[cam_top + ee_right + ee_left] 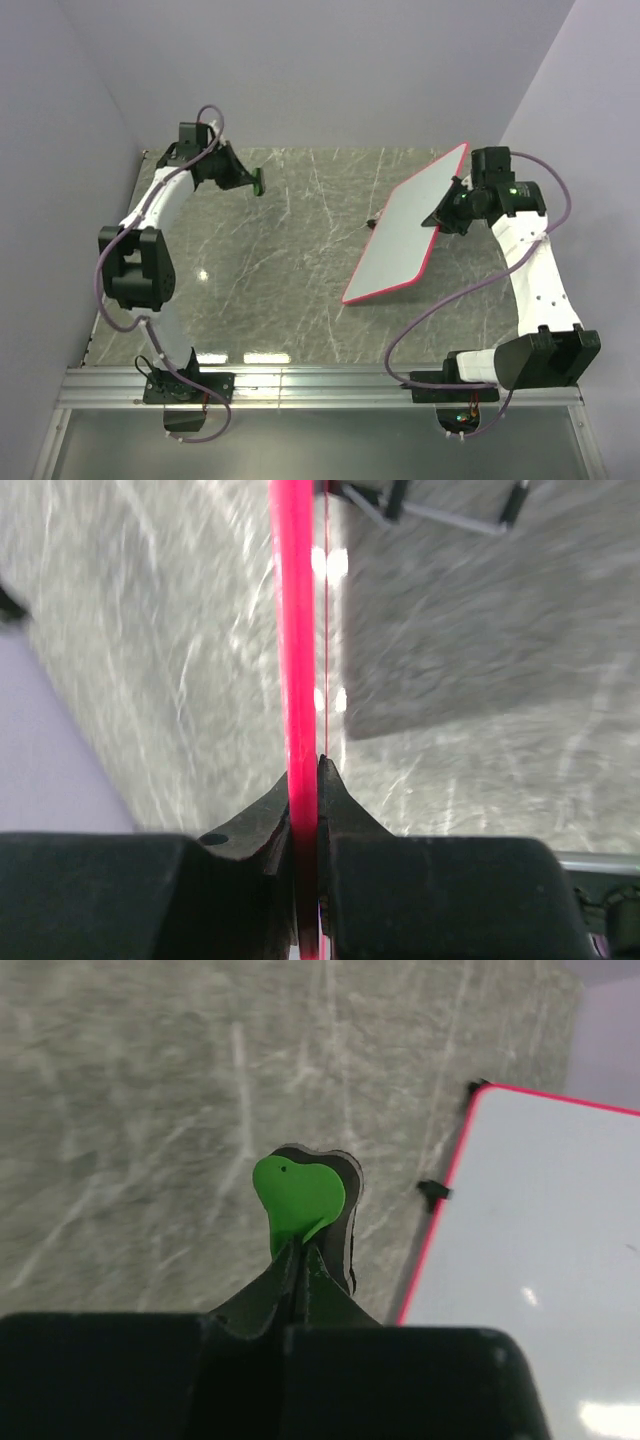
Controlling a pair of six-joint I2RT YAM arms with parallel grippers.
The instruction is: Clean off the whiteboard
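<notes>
The whiteboard [412,225], white with a red-pink rim, is held tilted above the right half of the table; no scribbles show on its face. My right gripper [447,212] is shut on its right edge; in the right wrist view the rim [297,630] runs edge-on between my jaws. My left gripper [250,180] is at the far left, shut on a small green block with a black pad [259,181], held above the table. In the left wrist view the green block [298,1198] sticks out past my fingertips, and the whiteboard [540,1220] lies to the right.
The marbled grey table [290,260] is bounded by pale walls on the left, back and right. A small black clip [372,222] sits at the board's left edge. A metal rail [320,385] runs along the near edge with both arm bases.
</notes>
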